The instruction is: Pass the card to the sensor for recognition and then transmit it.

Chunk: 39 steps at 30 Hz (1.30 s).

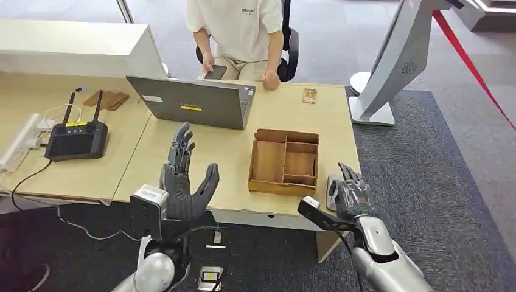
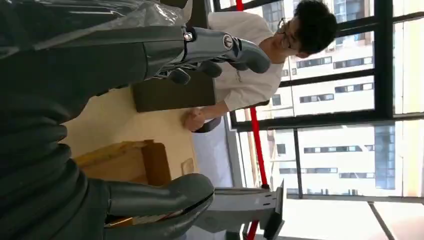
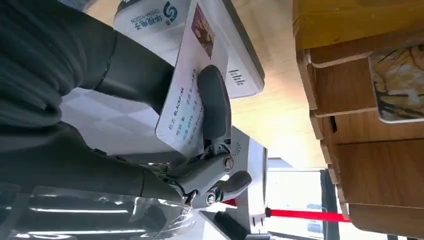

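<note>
one card (image 3: 187,90) sits pinched in the right hand (image 1: 352,193) directly over the sensor (image 3: 235,55), long axis along it, while the left hand (image 1: 182,182) is raised, spread wide and empty.

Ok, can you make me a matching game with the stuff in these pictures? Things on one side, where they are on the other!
Things:
1. card
2. laptop
3. wooden tray
4. left hand

Places or states:
A. open, raised over the table's near edge, holding nothing
B. on the table, between the laptop and the right hand
C. pinched in the right hand, over the white sensor
D. on the table in front of the person

Pairs: 1-C, 2-D, 3-B, 4-A
</note>
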Each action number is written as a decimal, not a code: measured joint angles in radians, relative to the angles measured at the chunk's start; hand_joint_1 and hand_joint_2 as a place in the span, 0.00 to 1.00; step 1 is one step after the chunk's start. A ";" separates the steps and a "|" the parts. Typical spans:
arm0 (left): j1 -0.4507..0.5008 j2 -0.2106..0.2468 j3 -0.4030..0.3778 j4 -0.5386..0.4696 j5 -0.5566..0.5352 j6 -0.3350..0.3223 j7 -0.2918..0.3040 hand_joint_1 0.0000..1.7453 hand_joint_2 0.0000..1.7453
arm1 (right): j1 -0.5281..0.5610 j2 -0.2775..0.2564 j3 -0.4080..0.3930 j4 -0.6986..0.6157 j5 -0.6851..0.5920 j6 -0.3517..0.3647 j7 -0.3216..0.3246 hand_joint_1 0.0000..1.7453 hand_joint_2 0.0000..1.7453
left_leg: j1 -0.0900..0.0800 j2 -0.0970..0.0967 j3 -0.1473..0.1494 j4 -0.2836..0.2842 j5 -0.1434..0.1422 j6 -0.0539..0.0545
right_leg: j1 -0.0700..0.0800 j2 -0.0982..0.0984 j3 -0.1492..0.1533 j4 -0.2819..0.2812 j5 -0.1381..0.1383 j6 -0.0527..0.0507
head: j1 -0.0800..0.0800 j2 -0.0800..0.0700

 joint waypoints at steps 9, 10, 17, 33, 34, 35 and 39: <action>-0.001 0.000 -0.005 0.000 0.000 0.000 0.000 0.00 1.00 | -0.005 0.005 0.000 0.017 -0.009 -0.012 -0.007 1.00 1.00 | 0.000 0.000 0.001 0.000 0.000 0.000 | 0.000 0.000 0.001 0.000 0.000 0.000 | 0.000 0.000; -0.001 0.000 -0.006 0.000 0.000 0.000 0.000 0.00 1.00 | -0.006 0.006 0.000 0.019 -0.009 -0.012 -0.007 1.00 1.00 | 0.000 0.000 0.001 0.000 0.000 0.000 | 0.000 0.000 0.001 0.000 0.000 0.000 | 0.000 0.000; 0.001 0.000 -0.010 0.003 -0.015 0.000 0.002 0.00 1.00 | -0.007 0.008 -0.005 0.023 -0.057 -0.093 -0.005 1.00 1.00 | 0.000 0.000 0.000 0.000 0.000 0.000 | 0.000 0.000 0.001 0.000 0.000 0.000 | 0.000 0.000; 0.045 -0.002 -0.009 0.034 -0.055 0.000 0.050 0.00 1.00 | -0.077 -0.012 -0.113 -0.360 -0.055 -0.260 0.101 1.00 1.00 | 0.000 0.000 0.000 0.000 0.000 0.000 | 0.000 0.000 0.000 0.000 0.000 0.000 | 0.000 0.000; 0.046 -0.004 -0.008 0.038 -0.052 0.000 0.045 0.00 1.00 | -0.077 -0.011 -0.115 -0.376 -0.051 -0.260 0.103 1.00 1.00 | 0.000 0.000 0.000 0.000 0.000 0.000 | 0.000 0.000 0.000 0.000 0.000 0.000 | 0.000 0.000; 0.046 -0.005 -0.008 0.041 -0.052 0.000 0.043 0.00 1.00 | -0.077 -0.010 -0.119 -0.396 -0.050 -0.260 0.104 1.00 1.00 | 0.000 0.000 0.000 0.000 0.000 0.000 | 0.000 0.000 0.000 0.000 0.000 0.000 | 0.000 0.000; 0.046 -0.008 -0.008 0.055 -0.055 0.000 0.046 0.00 1.00 | -0.076 -0.010 -0.126 -0.445 -0.058 -0.263 0.102 1.00 1.00 | 0.000 0.000 0.000 0.000 0.000 0.000 | 0.000 0.000 0.000 0.000 0.000 0.000 | 0.000 0.000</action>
